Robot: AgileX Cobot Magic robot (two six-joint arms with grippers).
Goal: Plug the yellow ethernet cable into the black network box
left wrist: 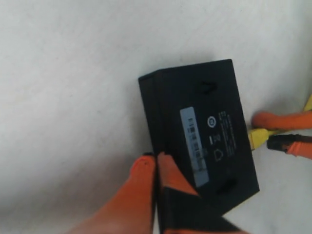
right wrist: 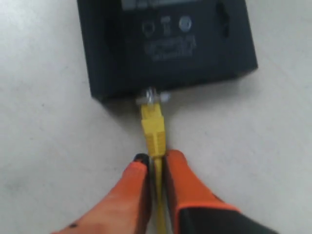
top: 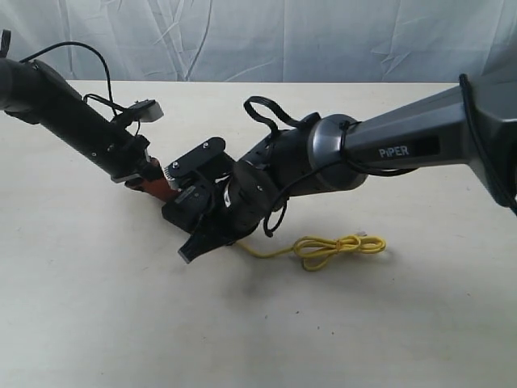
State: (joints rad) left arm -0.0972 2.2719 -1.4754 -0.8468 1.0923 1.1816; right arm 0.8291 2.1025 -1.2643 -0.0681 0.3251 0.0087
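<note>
The black network box (left wrist: 200, 126) lies flat on the table, label strip up. My left gripper (left wrist: 156, 163) is shut, and its orange fingertips press against one edge of the box. On the opposite side, my right gripper (right wrist: 155, 163) is slightly open around the yellow ethernet cable (right wrist: 153, 129) just behind its boot. The clear plug (right wrist: 152, 97) sits at the box's side wall (right wrist: 165, 83); how deep it sits in the port I cannot tell. The remaining cable (top: 323, 246) trails in loose loops to the right. In the exterior view the right fingers are hidden under the wrist.
Both arms meet at the left-centre of the pale table (top: 97, 307). The left arm (top: 73, 113) reaches in from the upper left. The right arm (top: 388, 149) crosses from the right. A wrinkled white cloth backdrop (top: 323, 36) hangs behind the table's far edge.
</note>
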